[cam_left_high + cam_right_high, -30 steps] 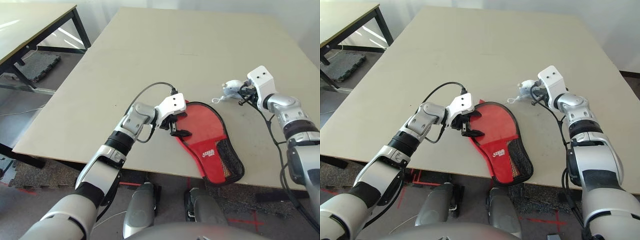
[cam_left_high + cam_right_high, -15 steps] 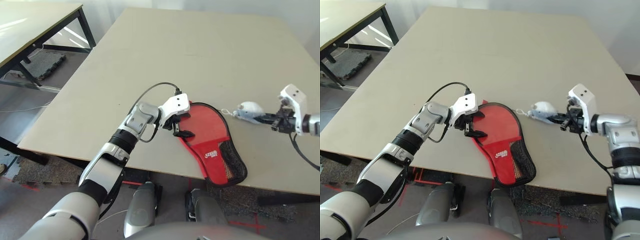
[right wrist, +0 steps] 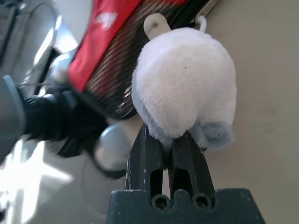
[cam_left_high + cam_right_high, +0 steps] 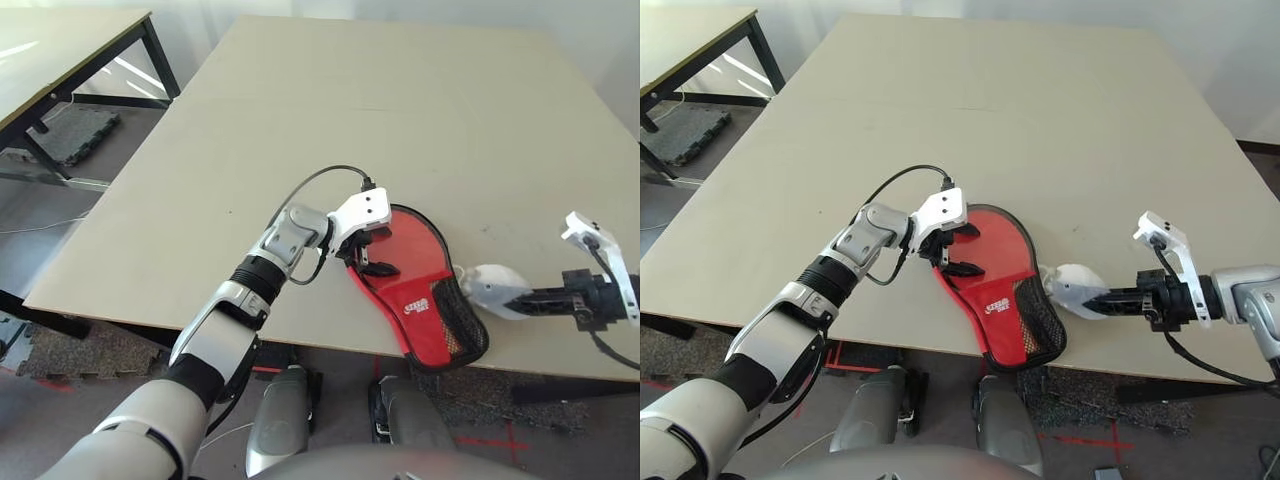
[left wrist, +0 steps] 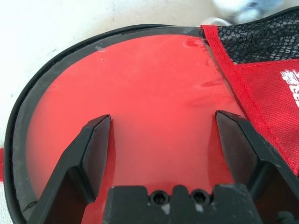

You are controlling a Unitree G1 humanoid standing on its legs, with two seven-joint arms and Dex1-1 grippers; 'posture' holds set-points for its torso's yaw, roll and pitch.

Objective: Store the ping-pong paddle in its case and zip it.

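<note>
The case [image 4: 420, 300], red with a black mesh pocket, a white logo and a black zipper rim, lies flat near the table's front edge. My left gripper [image 4: 368, 262] stands open over its round end, its fingers [image 5: 93, 149] spread above the smooth red surface [image 5: 154, 88]. I cannot tell whether that surface is the ping-pong paddle's face or the case's cover. My right gripper [image 4: 528, 298] is shut on a small white-grey plush toy [image 4: 488, 285] that hangs by a loop beside the mesh end. In the right wrist view, the right gripper [image 3: 164, 140] pinches the toy [image 3: 184, 79].
The beige table [image 4: 400, 100] stretches bare behind the case. The case's mesh end reaches the front edge [image 4: 300, 345]. A second table [image 4: 60, 50] on a black frame stands off to the back left. A black cable [image 4: 310, 180] loops over my left wrist.
My right gripper has drawn the plush toy from beside the case's round end along its right side to the mesh end. The left gripper stays open over the round end.
</note>
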